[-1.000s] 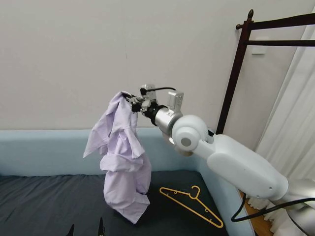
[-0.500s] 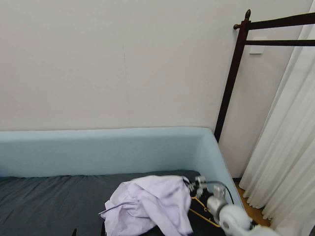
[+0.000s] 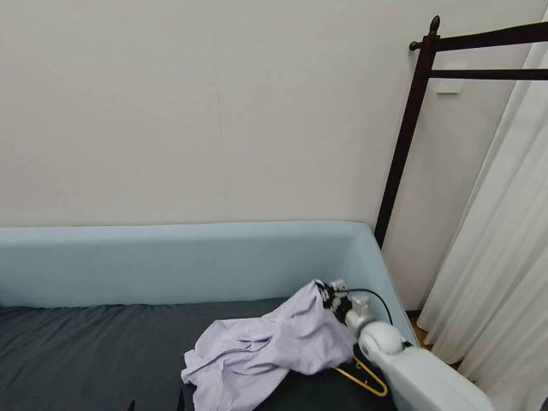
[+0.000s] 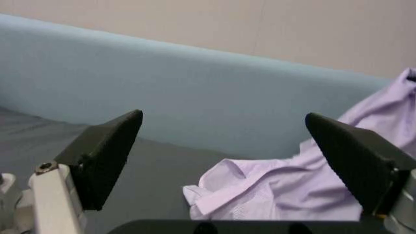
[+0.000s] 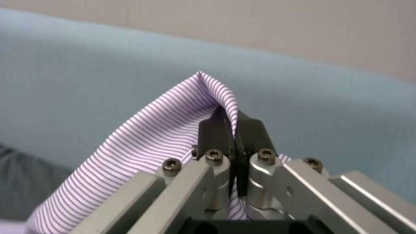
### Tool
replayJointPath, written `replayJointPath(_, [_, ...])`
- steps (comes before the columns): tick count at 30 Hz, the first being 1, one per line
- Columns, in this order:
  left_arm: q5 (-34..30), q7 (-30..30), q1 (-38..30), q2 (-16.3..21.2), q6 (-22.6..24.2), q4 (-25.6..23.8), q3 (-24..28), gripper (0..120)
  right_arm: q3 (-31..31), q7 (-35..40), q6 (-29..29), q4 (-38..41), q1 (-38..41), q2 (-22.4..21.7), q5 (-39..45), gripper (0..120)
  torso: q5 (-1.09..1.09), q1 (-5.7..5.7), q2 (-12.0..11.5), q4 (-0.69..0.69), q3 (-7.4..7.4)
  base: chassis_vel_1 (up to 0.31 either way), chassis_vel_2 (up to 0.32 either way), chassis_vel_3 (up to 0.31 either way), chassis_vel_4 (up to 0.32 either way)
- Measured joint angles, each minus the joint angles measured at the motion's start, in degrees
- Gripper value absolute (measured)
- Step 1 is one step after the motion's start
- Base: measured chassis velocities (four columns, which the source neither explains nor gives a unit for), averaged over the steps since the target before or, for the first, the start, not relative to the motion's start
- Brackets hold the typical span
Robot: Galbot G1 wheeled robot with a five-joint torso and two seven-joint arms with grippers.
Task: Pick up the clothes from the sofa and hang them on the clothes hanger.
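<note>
Shirt [image 3: 274, 347], lilac pinstriped, crumpled on dark sofa [image 3: 86, 351], pinched by right gripper [image 5: 233, 119]

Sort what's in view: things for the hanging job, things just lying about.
Job: lilac striped shirt, pinched by the shut right gripper; light blue sofa with dark grey seat; yellow wire hanger on the seat; dark wooden clothes rack.
Lying about: white curtain; open left gripper, idle over the seat.

no readable text, labels, or signs
</note>
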Motion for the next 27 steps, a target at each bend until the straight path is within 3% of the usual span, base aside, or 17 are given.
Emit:
replayJointPath(3, [-0.17, 0.02, -0.21, 0.14, 0.08, 0.28, 0.04, 99, -1.00, -0.14, -0.53, -4.96, 1.88, 2.66, -0.98, 0, 0.03, 0.01, -0.01, -0.01, 0.01, 0.000, 0.000, 0.000, 0.000])
replayJointPath(9, [-0.54, 0.07, -0.37, 0.50, 0.10, 0.56, 0.21, 99, -0.41, 1.65, -4.07, -1.17, -2.59, 2.19, -1.63, 15, 0.04, 0.00, -0.01, -0.02, 0.01, 0.000, 0.000, 0.000, 0.000])
replayJointPath(11, [-1.04, 0.08, -0.43, 1.14, 0.10, 0.77, 0.16, 99, 0.17, 3.89, -7.63, 6.30, -7.79, -0.33, -2.11, 27, 0.04, 0.00, -0.01, -0.06, 0.00, 0.000, 0.000, 0.000, 0.000])
replayJointPath(13, [-1.17, 0.09, -0.43, 1.37, 0.10, 0.80, 0.10, 99, 0.60, 4.41, -8.54, 8.26, -9.03, -0.98, -2.45, 30, 0.03, 0.00, -0.01, -0.06, 0.00, 0.000, 0.000, 0.000, 0.000])
replayJointPath(17, [-1.57, 0.24, -0.10, 2.10, 0.05, 0.80, -0.36, 99, 3.67, 7.38, -13.66, 17.35, -14.31, -4.42, -1.97, 48, 0.03, 0.00, 0.00, -0.03, 0.00, 0.000, 0.000, 0.000, 0.000])
replayJointPath(19, [-1.75, 0.25, 0.00, 2.16, 0.00, 0.79, -0.50, 99, 4.28, 7.81, -14.39, 19.69, -15.61, -5.21, -0.94, 51, 0.04, 0.00, -0.01, -0.02, 0.00, 0.000, 0.000, 0.000, 0.000])
replayJointPath(21, [-2.29, 0.25, 0.23, 2.35, -0.04, 0.79, -1.19, 99, 4.95, 8.27, -15.55, 27.10, -20.35, -7.48, 2.25, 63, 0.02, 0.00, 0.00, -0.05, -0.01, 0.000, 0.000, 0.000, 0.000])
replayJointPath(27, [-3.80, 0.26, 0.91, 2.91, -0.06, 0.47, -2.98, 99, 2.03, 7.22, -15.66, 34.03, -26.58, -7.82, 2.78, 80, 0.03, -0.01, 0.00, -0.05, -0.01, 0.000, 0.000, 0.000, 0.000])
